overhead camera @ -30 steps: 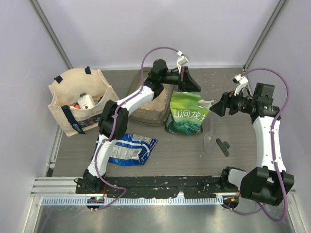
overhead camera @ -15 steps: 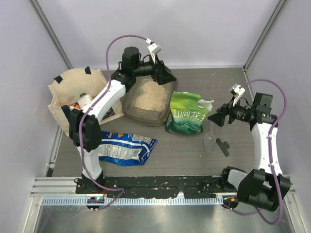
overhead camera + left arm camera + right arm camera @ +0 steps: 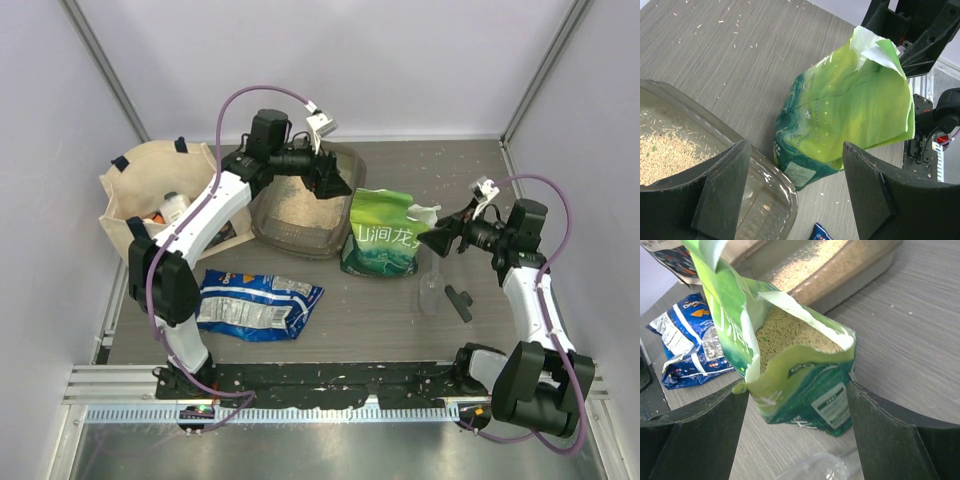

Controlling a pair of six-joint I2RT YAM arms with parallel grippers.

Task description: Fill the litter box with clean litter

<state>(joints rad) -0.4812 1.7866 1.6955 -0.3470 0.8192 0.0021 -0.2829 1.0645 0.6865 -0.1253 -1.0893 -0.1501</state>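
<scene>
From the top view, the litter box sits on the table left of centre, between the beige tote bag and the upright green bag. Its long axis appears to run away from the arm bases toward the back wall, with a short end facing the blue packet. Clean litter lies in a tan layer inside. The left end effector hangs over the box's right side, spread wide and empty. The right end effector points left at the green bag's torn top, also wide and empty. A clear plastic piece and a small black piece lie near the right arm.

In the left wrist view, the left end effector gapes with nothing between its fingers. Below it are a rounded corner of the litter box, with clean litter at the left edge, and the green bag standing just beside that corner.

In the right wrist view, the right end effector stands wide on either side of the green bag – whether it touches the bag is unclear. The bag's mouth is open and shows clean litter inside. The litter box lies beyond, its long side stretching toward the upper right, and the blue packet is at the left.
</scene>
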